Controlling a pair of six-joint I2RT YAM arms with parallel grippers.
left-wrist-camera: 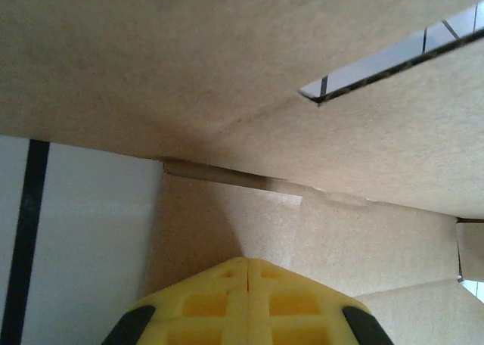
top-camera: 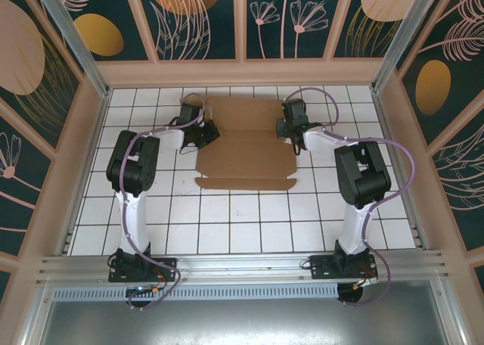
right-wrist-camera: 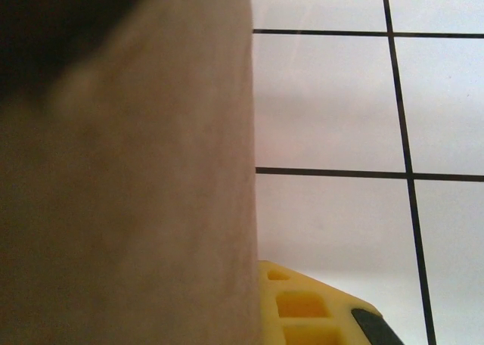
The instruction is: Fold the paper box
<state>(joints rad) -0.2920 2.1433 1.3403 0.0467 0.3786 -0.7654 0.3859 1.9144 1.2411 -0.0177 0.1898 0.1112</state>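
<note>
Well, the paper box [top-camera: 246, 154] lies mostly flat on the far middle of the tiled counter [top-camera: 227, 216], with one of my arms at each of its side edges; the folding looks barely begun, to my eye.

My left pincer [top-camera: 206, 134] is pressed together with nothing between its yellow fingers [left-wrist-camera: 219, 303]; in the left wrist view their tip sits close against a crease of the cardboard, though I cannot tell whether it touches. My right pincer [top-camera: 289, 130] is nearly closed too; in the right wrist view a brown flap stands just beside one yellow finger [right-wrist-camera: 302, 307] and hides the other, so I judge it is pinching that flap.

To do this step well, I would swing the right flap up and over along its own crease, never pulling outward; I would use the closed left tips as an anchor just inside the fold, pressing down so the sheet cannot skate on the smooth tiles; go slowly and keep both sides level, lest the board buckle off its line or tear at the tabs.
</note>
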